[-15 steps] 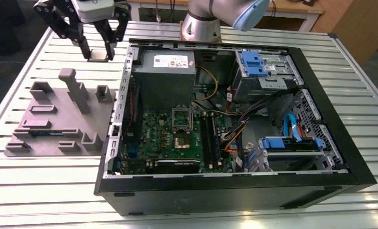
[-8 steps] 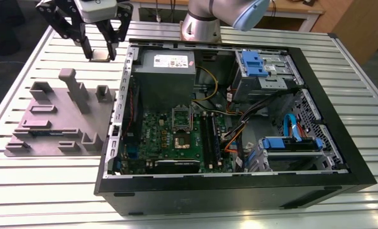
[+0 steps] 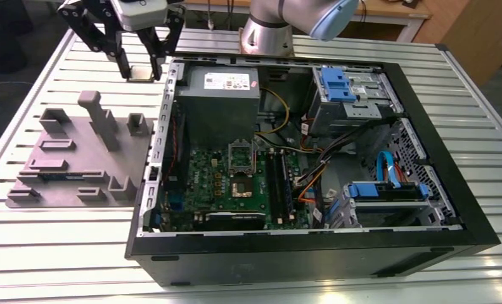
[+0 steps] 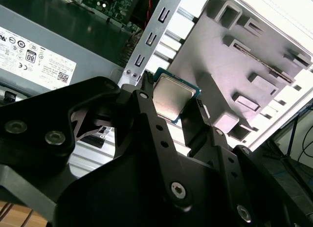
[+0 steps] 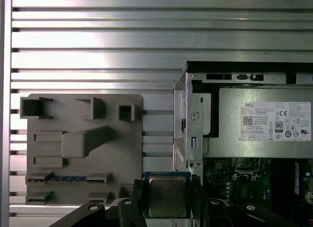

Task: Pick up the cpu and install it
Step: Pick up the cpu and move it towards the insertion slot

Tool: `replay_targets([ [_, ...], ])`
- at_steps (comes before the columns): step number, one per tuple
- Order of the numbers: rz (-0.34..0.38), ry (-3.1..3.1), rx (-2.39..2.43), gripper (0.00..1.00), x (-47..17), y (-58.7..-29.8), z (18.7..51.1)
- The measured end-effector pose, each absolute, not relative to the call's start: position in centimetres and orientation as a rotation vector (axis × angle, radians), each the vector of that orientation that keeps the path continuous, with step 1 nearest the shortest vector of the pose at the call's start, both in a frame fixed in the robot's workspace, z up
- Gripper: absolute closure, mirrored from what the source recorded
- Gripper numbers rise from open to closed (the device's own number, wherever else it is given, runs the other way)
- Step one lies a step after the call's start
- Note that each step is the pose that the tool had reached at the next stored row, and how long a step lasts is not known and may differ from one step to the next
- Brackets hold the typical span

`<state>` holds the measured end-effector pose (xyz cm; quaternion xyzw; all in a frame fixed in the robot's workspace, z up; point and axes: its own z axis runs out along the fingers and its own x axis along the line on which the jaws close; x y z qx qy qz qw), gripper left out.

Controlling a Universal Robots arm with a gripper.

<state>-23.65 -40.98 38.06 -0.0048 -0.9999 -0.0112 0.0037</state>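
Note:
The cpu (image 3: 141, 78) is a small square chip with a pale metal top. It hangs in the air above the slatted table, held by its edges with my gripper (image 3: 141, 72) shut on it. In the exterior view this is at the far left, just outside the back left corner of the open computer case (image 3: 454, 209) and beyond the grey plastic fixture (image 3: 82, 158). In both wrist views the cpu (image 4: 173, 97) (image 5: 167, 195) sits flat between the black fingers (image 4: 146, 97) (image 5: 136, 193). The motherboard socket (image 3: 241, 170) lies open inside the case.
A large grey power supply box (image 3: 218, 95) (image 5: 264, 122) with a white label fills the case's back corner nearest the gripper. Black memory sticks (image 3: 278, 180), cables and blue drive bays (image 3: 348, 85) lie further right. The case's metal wall (image 3: 162, 145) stands between fixture and motherboard.

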Motion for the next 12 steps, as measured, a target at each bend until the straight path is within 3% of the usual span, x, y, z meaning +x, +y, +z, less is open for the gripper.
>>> replay_targets([
  [12, -0.035, -3.134, -0.015, 0.53, -23.09, -40.98, 38.06],
])
